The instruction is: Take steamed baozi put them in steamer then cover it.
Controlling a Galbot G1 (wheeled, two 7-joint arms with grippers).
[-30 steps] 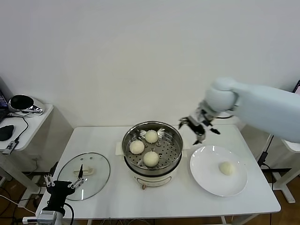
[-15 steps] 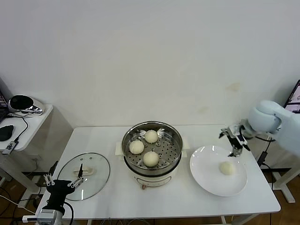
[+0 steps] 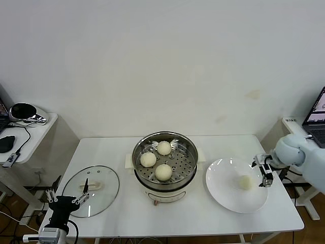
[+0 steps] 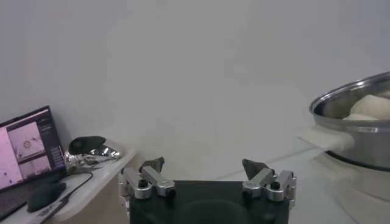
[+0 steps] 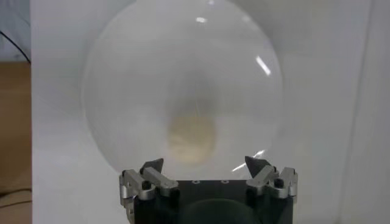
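One steamed baozi (image 3: pixel 245 182) remains outside the steamer (image 3: pixel 165 158); it is seen lying on the white plate (image 3: pixel 223 190) at the right of the table (image 3: pixel 127 216), a little right of the plate's middle. Three more buns (image 3: pixel 163 172) are already set on the perforated tray inside the steamer, which stands at the table's centre. The cover (image 3: pixel 91 191) is laid flat on the table at the left, near the front edge, well apart from the pot.

The right end effector (image 3: pixel 266 172) is held just beside the plate's right rim, with the lone bun to its left and slightly nearer the front. In the right wrist view the fingers are spread wide and empty, and the bun (image 5: pixel 191 136) is framed almost centrally between them, a short way ahead. No long axis is offered by the bun, since it is round, so any closing direction would probably serve. The coming move is judged to turn on this: the bun lies left of and below the right end effector, which is by far the nearer of the two.

The left end effector (image 3: pixel 68 199) is parked at the near left edge of the table, beside the cover, its fingers likewise spread and holding nothing.
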